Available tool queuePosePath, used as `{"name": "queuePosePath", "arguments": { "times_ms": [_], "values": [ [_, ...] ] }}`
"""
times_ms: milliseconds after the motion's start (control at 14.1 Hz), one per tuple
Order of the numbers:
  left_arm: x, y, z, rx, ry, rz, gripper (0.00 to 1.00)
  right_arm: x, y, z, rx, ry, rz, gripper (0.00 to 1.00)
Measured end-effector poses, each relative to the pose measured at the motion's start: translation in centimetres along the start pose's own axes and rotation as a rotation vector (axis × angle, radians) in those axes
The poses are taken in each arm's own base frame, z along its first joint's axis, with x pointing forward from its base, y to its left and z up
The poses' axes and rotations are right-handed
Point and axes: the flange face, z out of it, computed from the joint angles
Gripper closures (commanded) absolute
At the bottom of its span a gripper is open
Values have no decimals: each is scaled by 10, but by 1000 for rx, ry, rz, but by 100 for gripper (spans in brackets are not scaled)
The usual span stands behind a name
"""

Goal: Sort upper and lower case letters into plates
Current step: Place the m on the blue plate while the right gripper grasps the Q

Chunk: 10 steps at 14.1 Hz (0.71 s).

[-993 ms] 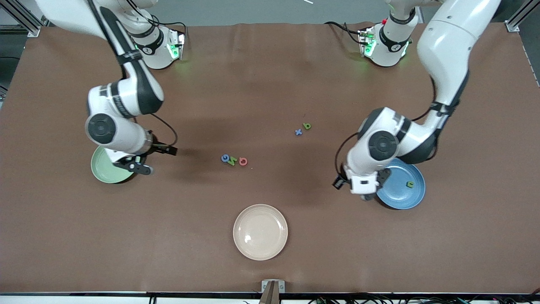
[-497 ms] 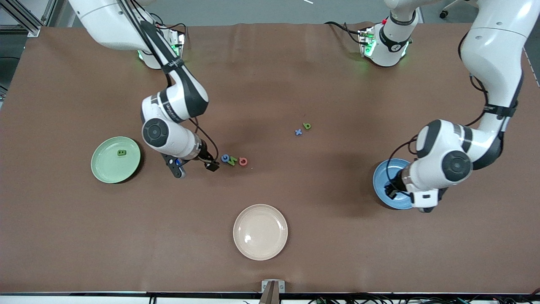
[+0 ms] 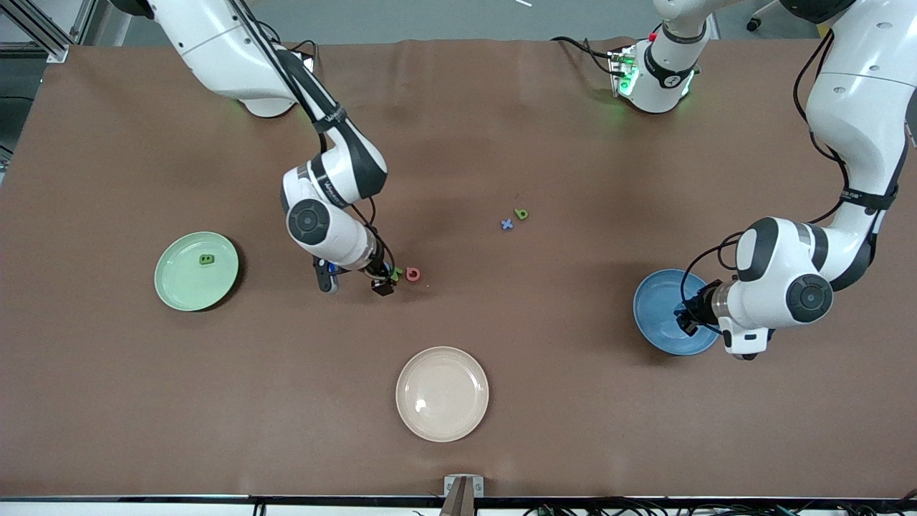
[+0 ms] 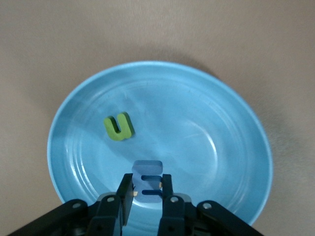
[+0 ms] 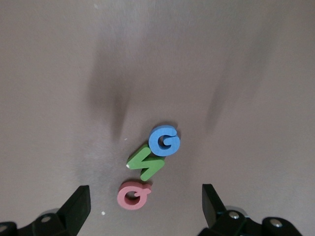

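At mid-table, a tight cluster of three flat toy letters: blue capital G [image 5: 165, 141], touching green capital N [image 5: 146, 162], then red capital Q [image 5: 133, 194] just beside it. Directly over that cluster, the right gripper [image 3: 356, 281], fingers spread wide, one on each side of the letters, holding nothing. Farther from the front camera and toward the left arm's end, a small blue x [image 3: 506, 224] with a small green b [image 3: 521, 213] just beside it, both flat on the brown table [image 3: 645, 430]. Toward the right arm's end, the pale mint green round plate [image 3: 179, 287], with a dark green capital B [image 3: 207, 259] lying in it. Toward the left arm's end, the medium blue round plate [image 4: 206, 113], with a small green n [image 4: 118, 127] lying in it. Over that blue plate, the left gripper [image 4: 146, 186], pinched tight on a pale blue small m [image 4: 147, 169]. Nearer the front camera, between the two plates, a cream-beige round plate [image 3: 442, 393].
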Motion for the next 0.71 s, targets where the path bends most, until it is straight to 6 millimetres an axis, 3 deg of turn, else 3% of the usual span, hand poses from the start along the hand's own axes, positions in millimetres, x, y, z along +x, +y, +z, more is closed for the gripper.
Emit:
{"name": "queuePosePath", "arguments": {
  "times_ms": [213,426,710],
  "values": [
    [-3,2,2,1,-5,-3,0,-27,0,17,5,47,55,0],
    [-12,10,-13,-14,5,1,0,-53,-4,25,18,58,73,3],
    [-73,33,-48,33,-20,57,1,-53,-15,41,21,74,93,7]
  ]
}}
